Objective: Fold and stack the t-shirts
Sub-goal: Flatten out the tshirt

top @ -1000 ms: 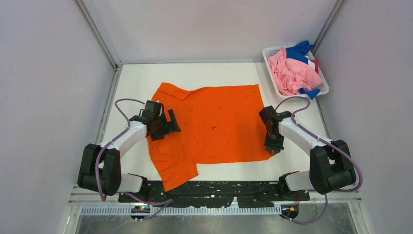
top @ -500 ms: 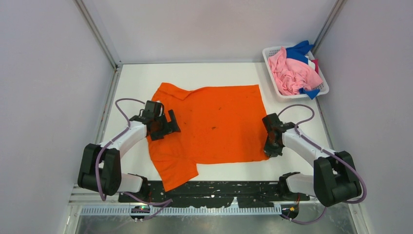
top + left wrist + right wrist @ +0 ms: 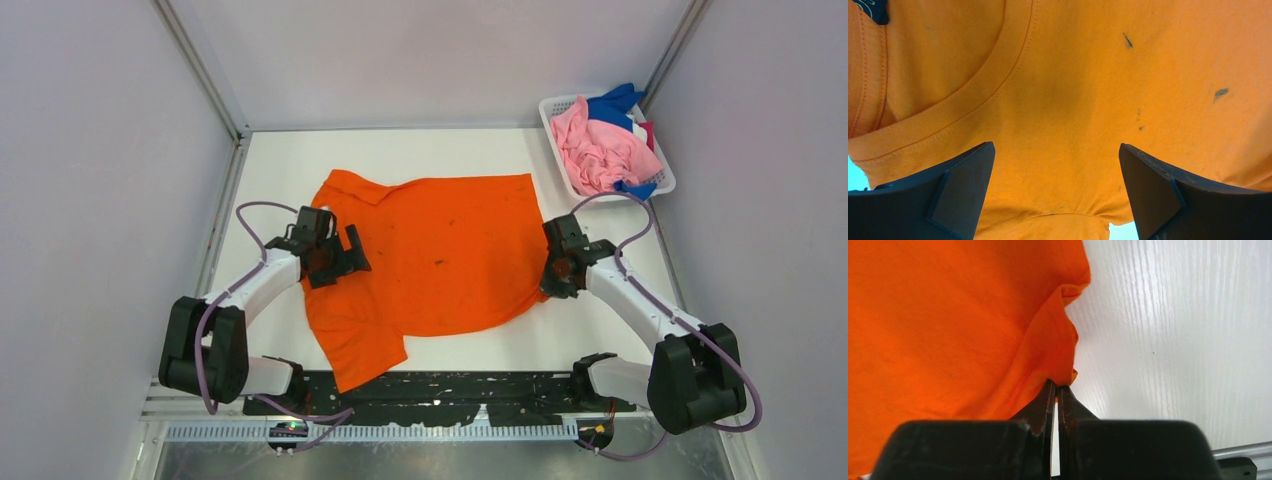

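A bright orange t-shirt (image 3: 440, 260) with tiny dark specks lies spread on the white table, neck to the left. My left gripper (image 3: 338, 258) hovers over its neck end, open, and its fingers (image 3: 968, 185) straddle bare cloth (image 3: 1073, 100) below the collar. My right gripper (image 3: 551, 287) is at the shirt's near right corner. Its jaws are shut on a pinch of the orange hem (image 3: 1068, 371), which rises in a small fold off the table. Pink (image 3: 600, 152), blue (image 3: 612, 101) and magenta (image 3: 648, 131) t-shirts are piled in the basket.
A white mesh basket (image 3: 553, 108) stands at the far right corner of the table (image 3: 600, 330). Grey walls and metal posts close in the left, right and back. The arm bases and a black rail run along the near edge.
My right gripper has shut on the shirt's near right corner and drawn it up and inward, so the hem now curves in. The left arm has not moved.
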`<state>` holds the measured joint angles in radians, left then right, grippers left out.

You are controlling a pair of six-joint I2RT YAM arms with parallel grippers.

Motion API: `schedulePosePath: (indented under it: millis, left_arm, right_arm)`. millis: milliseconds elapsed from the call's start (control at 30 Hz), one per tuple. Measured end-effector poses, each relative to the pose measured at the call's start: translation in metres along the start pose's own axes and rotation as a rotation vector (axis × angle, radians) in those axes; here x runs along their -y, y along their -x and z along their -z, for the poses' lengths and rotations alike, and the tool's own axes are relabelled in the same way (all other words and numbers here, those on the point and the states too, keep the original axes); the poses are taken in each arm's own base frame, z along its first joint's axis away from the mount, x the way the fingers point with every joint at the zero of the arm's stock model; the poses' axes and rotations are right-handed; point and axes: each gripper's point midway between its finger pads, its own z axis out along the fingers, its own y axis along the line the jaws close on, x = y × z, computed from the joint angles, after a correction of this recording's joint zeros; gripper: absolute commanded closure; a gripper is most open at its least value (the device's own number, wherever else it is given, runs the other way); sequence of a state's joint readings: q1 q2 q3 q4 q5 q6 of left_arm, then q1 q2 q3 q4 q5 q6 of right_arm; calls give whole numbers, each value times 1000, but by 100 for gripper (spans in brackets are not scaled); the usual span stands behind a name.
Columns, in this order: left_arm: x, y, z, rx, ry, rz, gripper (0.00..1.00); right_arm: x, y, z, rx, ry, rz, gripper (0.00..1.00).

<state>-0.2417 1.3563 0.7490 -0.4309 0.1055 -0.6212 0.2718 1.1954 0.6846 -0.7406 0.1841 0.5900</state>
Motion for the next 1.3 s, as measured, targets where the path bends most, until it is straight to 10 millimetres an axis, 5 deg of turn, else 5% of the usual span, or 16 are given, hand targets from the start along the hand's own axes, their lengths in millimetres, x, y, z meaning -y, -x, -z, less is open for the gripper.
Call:
schedulePosePath:
  millis: [167, 467, 567, 700, 733, 767, 800, 833, 900, 1100, 1300]
  left_arm:
    - [1, 0, 0, -2, -6, 0, 1]
    - [4, -2, 1, -13, -23, 0, 1]
    - [4, -2, 1, -13, -23, 0, 1]
    - [4, -3, 1, -15, -22, 0, 1]
    - [4, -3, 1, -15, -22, 0, 1]
    - [4, -3, 1, -15, -23, 0, 1]
    - [4, -3, 1, -15, -23, 0, 0]
    - [4, -3, 0, -16, -23, 1, 0]
    - [3, -4, -1, -21, -20, 1, 0]
    - [3, -5, -1, -24, -20, 1, 0]
    - [6, -5, -1, -28, -32, 3, 0]
  right_arm:
    - [-23, 20, 13, 36, 71, 38, 95]
    - [-45, 20, -6, -26, 60, 133, 95]
    - [-41, 23, 0, -28, 24, 148, 95]
    - [-6, 6, 11, -111, -123, 190, 93]
    - [3, -2, 13, -145, -163, 203, 87]
    - [14, -11, 16, -187, -207, 217, 58]
    - [21, -16, 17, -213, -234, 224, 48]
    - [27, -22, 18, -237, -260, 225, 22]
    - [37, -29, 23, -268, -302, 239, 0]
    - [20, -7, 32, -199, -245, 217, 5]
    - [-51, 32, 27, -37, 71, 160, 5]
